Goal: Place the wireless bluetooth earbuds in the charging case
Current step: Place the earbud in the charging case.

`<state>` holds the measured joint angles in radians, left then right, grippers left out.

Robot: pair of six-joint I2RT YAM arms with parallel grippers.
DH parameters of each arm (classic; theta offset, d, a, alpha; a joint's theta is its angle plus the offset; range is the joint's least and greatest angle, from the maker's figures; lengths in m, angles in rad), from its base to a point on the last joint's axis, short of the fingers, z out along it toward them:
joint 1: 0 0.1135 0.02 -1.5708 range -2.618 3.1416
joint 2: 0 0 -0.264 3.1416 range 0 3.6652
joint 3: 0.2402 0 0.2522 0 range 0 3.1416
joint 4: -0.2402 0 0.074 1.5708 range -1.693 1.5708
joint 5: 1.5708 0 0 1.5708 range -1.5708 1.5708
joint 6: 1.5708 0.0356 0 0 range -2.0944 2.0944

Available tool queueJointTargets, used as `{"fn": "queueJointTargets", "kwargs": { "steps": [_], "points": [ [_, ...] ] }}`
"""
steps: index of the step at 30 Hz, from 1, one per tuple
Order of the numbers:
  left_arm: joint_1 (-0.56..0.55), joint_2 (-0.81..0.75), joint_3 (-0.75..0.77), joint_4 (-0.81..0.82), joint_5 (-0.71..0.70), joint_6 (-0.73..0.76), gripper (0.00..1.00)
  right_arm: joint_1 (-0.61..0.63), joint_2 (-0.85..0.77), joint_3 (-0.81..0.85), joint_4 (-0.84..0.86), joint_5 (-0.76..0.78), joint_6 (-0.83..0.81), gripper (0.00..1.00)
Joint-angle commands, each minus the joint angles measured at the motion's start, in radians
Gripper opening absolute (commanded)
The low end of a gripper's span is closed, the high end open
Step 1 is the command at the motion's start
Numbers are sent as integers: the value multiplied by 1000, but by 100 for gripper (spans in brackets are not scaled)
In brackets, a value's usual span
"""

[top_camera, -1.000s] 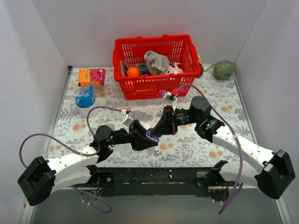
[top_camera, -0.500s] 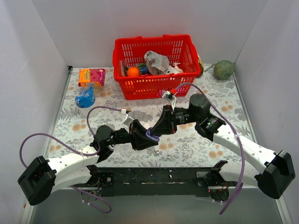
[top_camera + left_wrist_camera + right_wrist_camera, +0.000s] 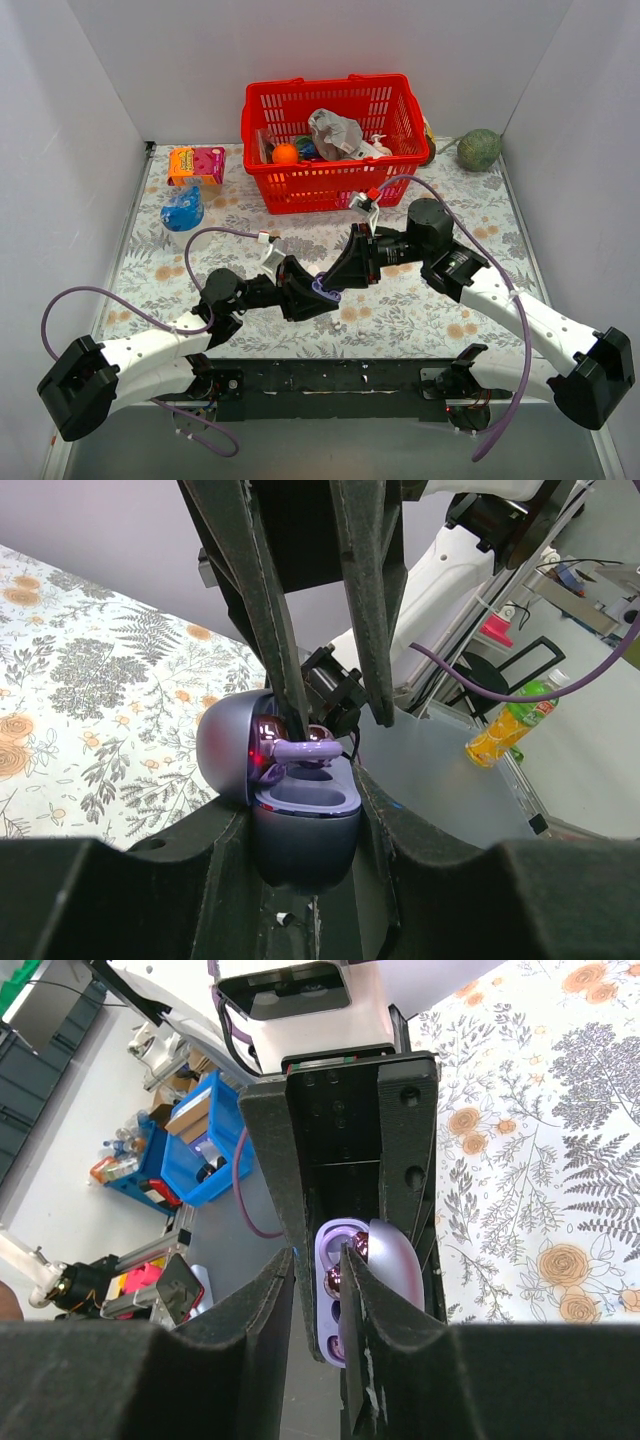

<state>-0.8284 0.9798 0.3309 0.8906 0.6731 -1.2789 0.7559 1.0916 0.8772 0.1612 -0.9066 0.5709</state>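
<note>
The charging case [image 3: 300,825] is a lilac-grey pebble with its lid swung open to the left, and my left gripper [image 3: 305,830] is shut on its body. It is held above the table near the middle [image 3: 325,287]. A glossy purple earbud [image 3: 333,1282] sits in the case's lilac inner tray [image 3: 335,1335]. My right gripper [image 3: 318,1290] hangs over the open case with its jaws apart, and its fingers [image 3: 365,610] straddle the tray's rim. Nothing is clamped between them. In the top view my right gripper [image 3: 340,280] meets my left gripper [image 3: 315,295].
A red basket [image 3: 262,182] full of odds and ends stands at the back. An orange and pink box [image 3: 196,163] and a blue object [image 3: 183,212] lie back left. A green round object [image 3: 480,150] sits back right.
My right gripper's jaws have parted over the case, and its wrist has drawn back slightly. The left gripper and the case have not moved.
</note>
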Motion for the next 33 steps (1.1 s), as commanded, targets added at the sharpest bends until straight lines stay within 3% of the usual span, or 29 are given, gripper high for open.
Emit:
{"fn": "queueJointTargets", "kwargs": {
  "steps": [1, 24, 30, 33],
  "points": [
    [-5, -30, 19, 16, -9, 16, 0, 5, -30, 60, -44, 26, -42, 33],
    [-5, -39, 13, 10, -23, 15, 0, 5, -81, 141, -242, 97, -152, 38],
    [-5, -43, 16, -7, -49, 12, 0, 8, -98, 262, -437, 222, -262, 38],
    [-5, -40, 25, -36, -82, 10, 0, 20, -99, 344, -558, 388, -330, 42]
  ]
}}
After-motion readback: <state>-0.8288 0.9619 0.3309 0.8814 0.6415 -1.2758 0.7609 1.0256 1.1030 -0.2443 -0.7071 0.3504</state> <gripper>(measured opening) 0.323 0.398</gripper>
